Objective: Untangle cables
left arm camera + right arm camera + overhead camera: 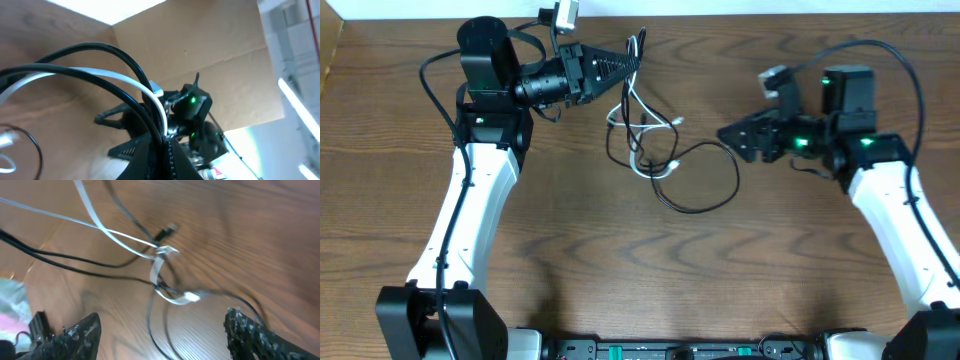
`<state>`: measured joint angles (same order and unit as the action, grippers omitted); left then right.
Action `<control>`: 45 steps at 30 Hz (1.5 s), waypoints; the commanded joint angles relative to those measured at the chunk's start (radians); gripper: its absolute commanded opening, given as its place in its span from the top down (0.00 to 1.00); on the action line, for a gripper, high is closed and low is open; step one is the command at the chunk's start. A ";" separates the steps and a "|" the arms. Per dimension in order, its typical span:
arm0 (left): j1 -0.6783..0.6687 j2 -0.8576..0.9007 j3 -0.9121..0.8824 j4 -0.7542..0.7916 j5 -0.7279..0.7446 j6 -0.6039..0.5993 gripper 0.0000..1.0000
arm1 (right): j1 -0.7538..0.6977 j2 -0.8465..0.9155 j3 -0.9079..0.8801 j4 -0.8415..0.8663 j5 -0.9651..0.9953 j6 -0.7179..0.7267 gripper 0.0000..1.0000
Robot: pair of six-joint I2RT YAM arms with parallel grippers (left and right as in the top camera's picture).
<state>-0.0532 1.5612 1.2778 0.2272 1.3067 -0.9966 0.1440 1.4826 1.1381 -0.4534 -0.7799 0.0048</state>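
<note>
The cables (640, 140) hang in a loose tangle above the wooden table, back centre: thin black cords and a shorter white one (632, 108). One black cord loops out to the right (734, 180). My left gripper (632, 62) is shut on the top of the bundle. In the left wrist view a white cable (125, 80) and black cables (100, 50) run into the closed jaws (166, 145). My right gripper (728, 134) stands open just right of the tangle with nothing in it. Its fingertips (82, 332) frame the white cable (159, 275) and its plug (192, 297) ahead.
The table's back edge runs just behind the left gripper. A white surface lies beyond it. Thick black wires (910, 70) arc over the right arm's wrist. The right arm (192, 107) shows in the left wrist view, facing the left gripper.
</note>
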 commanded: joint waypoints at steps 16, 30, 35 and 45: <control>-0.092 -0.028 0.009 0.034 0.010 -0.135 0.93 | 0.220 0.157 0.014 0.338 0.214 0.199 0.31; -0.092 -0.028 0.009 0.034 0.006 -0.133 0.75 | 0.232 0.294 0.014 0.460 0.213 0.265 0.80; -0.092 -0.027 0.008 0.032 0.011 -0.058 0.72 | 0.187 0.281 0.014 0.418 0.231 0.387 0.99; -0.092 -0.024 0.001 -0.328 -0.077 0.353 0.89 | 0.078 0.154 0.014 -0.039 0.557 0.489 0.99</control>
<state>-0.1478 1.5593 1.2778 -0.0322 1.2819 -0.8425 0.2375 1.7111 1.1439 -0.4477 -0.3691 0.4568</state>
